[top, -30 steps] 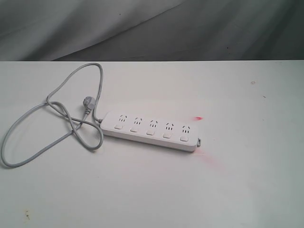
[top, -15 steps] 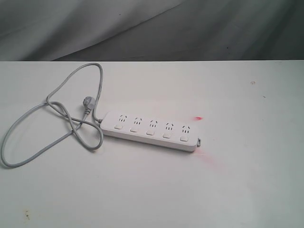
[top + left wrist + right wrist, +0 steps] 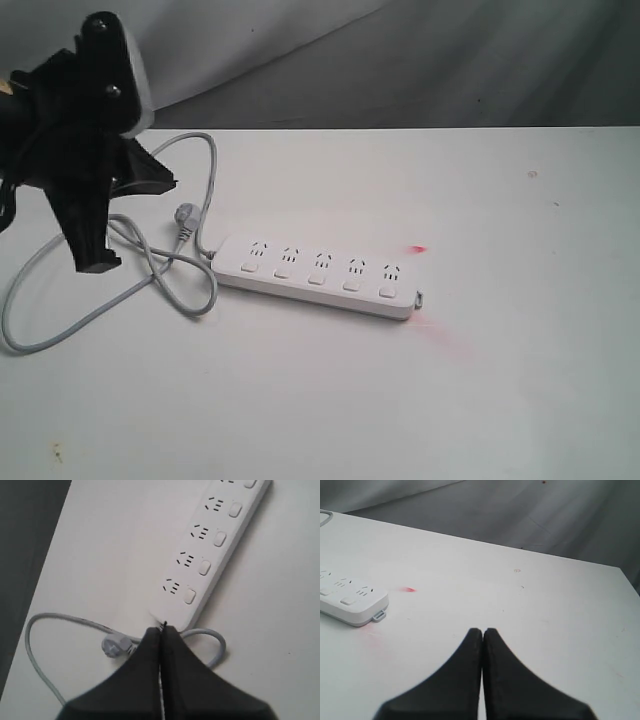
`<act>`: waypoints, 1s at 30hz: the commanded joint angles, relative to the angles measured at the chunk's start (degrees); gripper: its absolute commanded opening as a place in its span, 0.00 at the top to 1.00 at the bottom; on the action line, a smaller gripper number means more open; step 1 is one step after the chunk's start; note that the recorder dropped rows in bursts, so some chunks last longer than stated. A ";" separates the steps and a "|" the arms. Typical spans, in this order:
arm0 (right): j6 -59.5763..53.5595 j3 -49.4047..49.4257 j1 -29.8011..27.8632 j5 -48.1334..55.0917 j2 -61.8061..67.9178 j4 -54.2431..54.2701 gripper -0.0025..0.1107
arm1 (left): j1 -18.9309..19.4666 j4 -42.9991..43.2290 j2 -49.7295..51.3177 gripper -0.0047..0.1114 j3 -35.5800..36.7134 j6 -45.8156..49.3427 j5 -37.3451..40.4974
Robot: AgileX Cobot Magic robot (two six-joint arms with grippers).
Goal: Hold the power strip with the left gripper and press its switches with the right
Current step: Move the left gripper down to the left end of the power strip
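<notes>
The white power strip (image 3: 315,275) lies flat on the table, slanting down to the right. Its switches (image 3: 316,279) run in a row below the socket sets, and several show in the left wrist view too (image 3: 204,567). The grey cord (image 3: 60,300) loops off to the left, with the plug (image 3: 184,217) near the strip's cord end. My left gripper (image 3: 97,262) hangs shut and empty above the cord loops, left of the strip; in its wrist view its tips (image 3: 161,629) sit just short of the strip's cord end. My right gripper (image 3: 482,630) is shut and empty, over bare table well apart from the strip's far end (image 3: 350,602).
The white table (image 3: 500,400) ends at a far edge against a grey cloth backdrop (image 3: 450,60). A red light spot (image 3: 418,249) lies beside the strip's right end, with a fainter smear (image 3: 445,343) below it.
The left arm has come into the exterior view at the upper left, over the cord. The power strip and cord lie as before.
</notes>
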 commanded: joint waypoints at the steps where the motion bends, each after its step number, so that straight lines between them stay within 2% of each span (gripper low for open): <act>1: 0.14 0.20 -0.34 -0.19 -0.32 -0.68 0.98 | -0.27 -6.11 6.28 0.96 -2.75 11.38 0.29; 6: 0.14 0.20 -0.34 -0.19 -0.32 -0.68 0.98 | -0.27 -13.19 11.71 0.96 -2.75 20.81 0.88; 12: 0.14 0.20 -0.34 -0.19 -0.32 -0.68 0.98 | -0.27 -13.31 13.81 0.95 -2.75 23.14 -1.15; 15: 0.14 0.20 -0.34 -0.19 -0.32 -0.68 0.98 | -0.27 -15.23 15.43 0.85 -2.75 23.14 -3.24; 18: 0.14 0.20 -0.34 -0.19 -0.32 -0.68 0.98 | -0.27 -15.37 16.53 0.69 -2.75 23.14 -5.28; 19: 0.14 0.20 -0.34 -0.19 -0.32 -0.68 0.98 | -0.27 -15.37 16.93 0.62 -2.75 23.14 -6.17; 20: 0.14 0.20 -0.34 -0.19 -0.32 -0.68 0.98 | -0.27 -15.37 17.48 0.50 -2.75 23.14 -7.23; 22: 0.14 0.20 -0.34 -0.19 -0.32 -0.68 0.98 | -0.27 -15.37 18.14 0.33 -2.75 23.14 -9.59; 23: 0.14 0.20 -0.34 -0.19 -0.32 -0.68 0.98 | -0.27 -15.37 18.49 0.27 -2.75 23.14 -9.97; 26: 0.14 0.20 -0.34 -0.19 -0.32 -0.68 0.98 | -0.27 -15.61 19.52 0.19 -2.85 25.12 -11.03; 30: 0.14 0.20 -0.34 -0.19 -0.32 -0.68 0.98 | -0.27 -17.31 21.06 0.19 -2.94 29.92 -10.19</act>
